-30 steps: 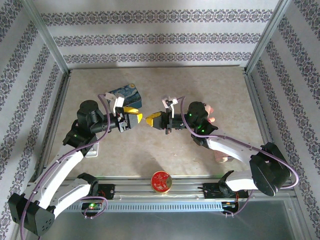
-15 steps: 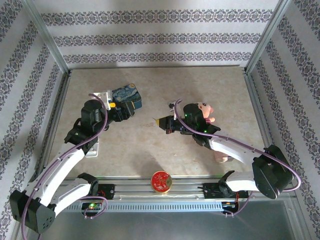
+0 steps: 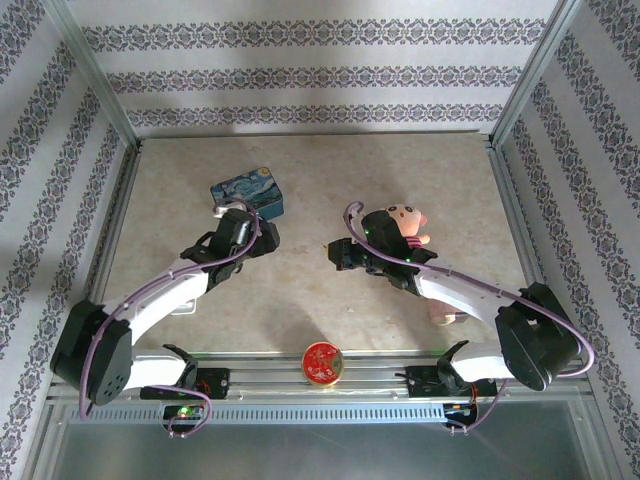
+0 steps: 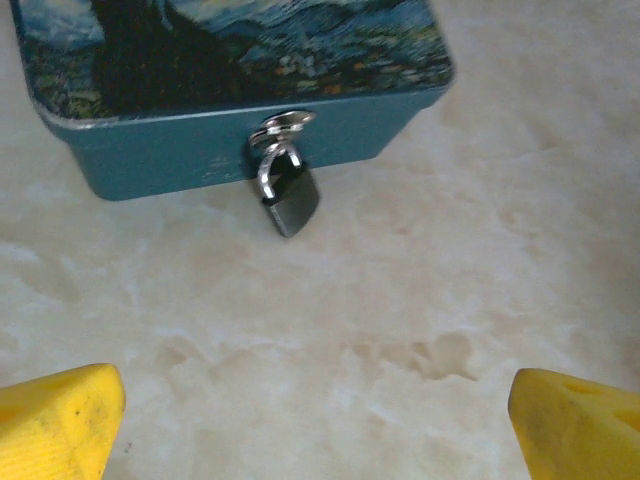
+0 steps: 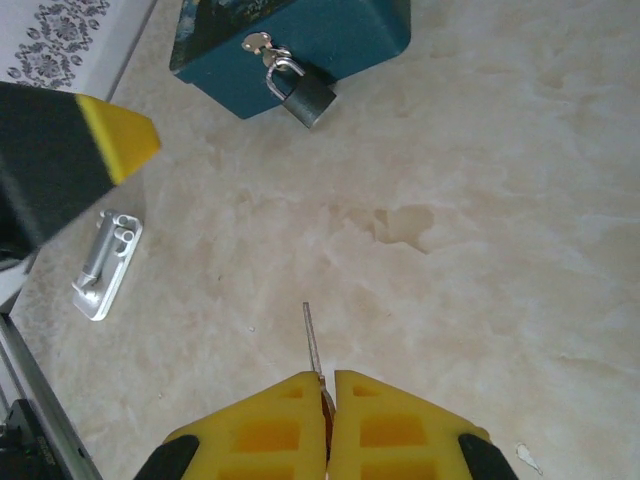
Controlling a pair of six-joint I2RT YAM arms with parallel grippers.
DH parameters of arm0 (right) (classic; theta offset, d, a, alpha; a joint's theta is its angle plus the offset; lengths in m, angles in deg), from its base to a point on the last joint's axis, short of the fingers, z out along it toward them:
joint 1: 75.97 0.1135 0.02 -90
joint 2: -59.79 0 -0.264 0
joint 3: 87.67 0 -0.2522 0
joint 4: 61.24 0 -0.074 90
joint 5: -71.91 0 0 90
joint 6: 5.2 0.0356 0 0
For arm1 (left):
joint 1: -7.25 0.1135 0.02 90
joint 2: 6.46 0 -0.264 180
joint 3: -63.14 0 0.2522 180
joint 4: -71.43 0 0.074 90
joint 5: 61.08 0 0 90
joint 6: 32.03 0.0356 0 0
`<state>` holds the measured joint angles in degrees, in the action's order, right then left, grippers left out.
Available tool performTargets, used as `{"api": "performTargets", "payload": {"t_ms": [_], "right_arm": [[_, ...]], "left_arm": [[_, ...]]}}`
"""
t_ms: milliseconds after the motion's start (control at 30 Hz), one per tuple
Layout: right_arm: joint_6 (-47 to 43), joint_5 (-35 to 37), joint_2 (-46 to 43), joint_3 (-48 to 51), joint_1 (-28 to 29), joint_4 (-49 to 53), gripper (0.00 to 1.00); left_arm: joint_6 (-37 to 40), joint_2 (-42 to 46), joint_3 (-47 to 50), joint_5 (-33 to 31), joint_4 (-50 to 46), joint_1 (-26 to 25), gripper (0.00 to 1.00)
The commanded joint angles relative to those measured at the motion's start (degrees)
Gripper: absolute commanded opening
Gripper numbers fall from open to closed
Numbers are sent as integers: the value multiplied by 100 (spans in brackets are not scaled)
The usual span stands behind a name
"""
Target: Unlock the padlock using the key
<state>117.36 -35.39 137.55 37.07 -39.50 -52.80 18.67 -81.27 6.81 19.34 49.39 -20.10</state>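
Left arm's dropped low toward the tin (image 4: pixel 170 155), left gripper (image 4: pixel 315 415) spread wide, close in front of the padlock (image 4: pixel 290 200) hanging off the tin's hasp. Right gripper (image 5: pixel 328 395) pinches the key (image 5: pixel 313 345), blade aimed padlock-ward, well apart.

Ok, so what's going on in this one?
The right tool is pinching the key, with the blade poking out toward the padlock but well short of it. The padlock hangs from the front of the blue tin, and its shackle looks shut. The left tool is open, faces the padlock and touches nothing. The key is not yet in the lock.
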Motion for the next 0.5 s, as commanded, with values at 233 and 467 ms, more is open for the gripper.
{"api": "performTargets", "payload": {"t_ms": [233,467], "right_arm": [[159,139,179,-35,-157,40,0],[218,124,102,58,-275,14,0]], "left_arm": [[-833,-1392,-727,-1630,-240,-543,99],[-1108,-2207,-1123,-1807,-308,-597,99]]}}
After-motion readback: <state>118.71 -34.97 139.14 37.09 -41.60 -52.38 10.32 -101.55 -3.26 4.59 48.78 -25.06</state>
